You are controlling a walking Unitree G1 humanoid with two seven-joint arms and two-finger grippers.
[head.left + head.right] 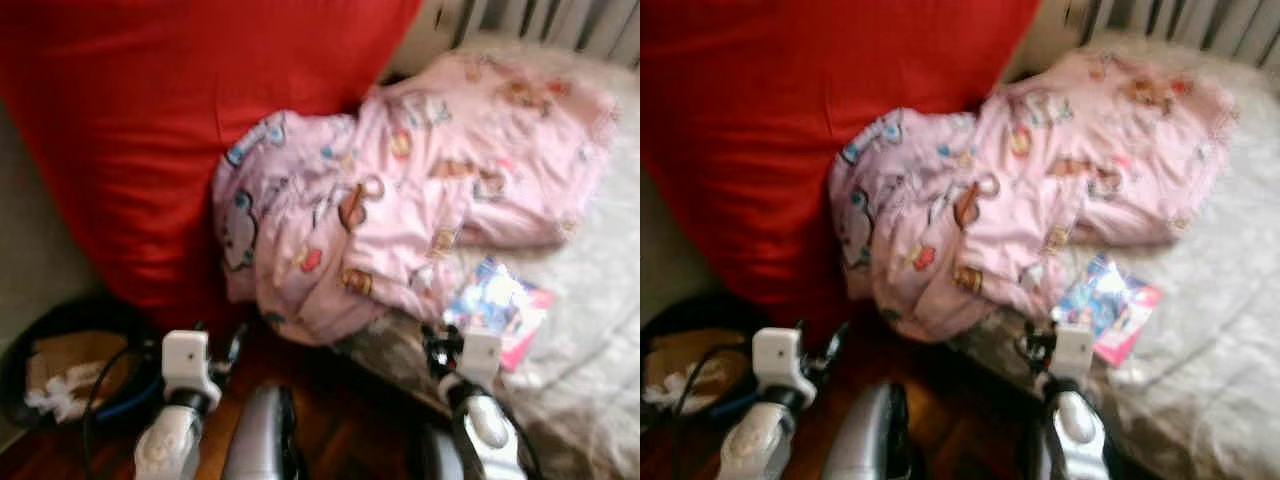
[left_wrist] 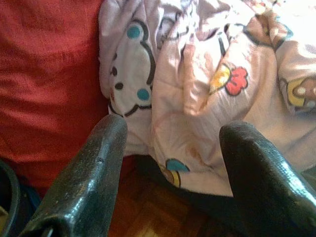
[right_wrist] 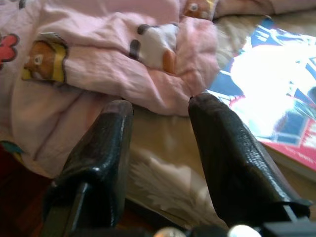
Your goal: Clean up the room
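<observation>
Pink blanket (image 1: 400,190) heaped crosswise on bed (image 1: 590,330)

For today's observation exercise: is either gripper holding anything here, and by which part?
Nothing is held. The left gripper and right gripper both have open jaws, just short of the pink blanket.

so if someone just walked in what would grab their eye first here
Probably the big red cushion standing at the left, and the crumpled pink cartoon-print blanket heaped against it on the pale bed. A glossy magazine lies on the bed beside the blanket's near edge. Both grippers, left and right, are open, pointing at the blanket's hanging edge.
</observation>
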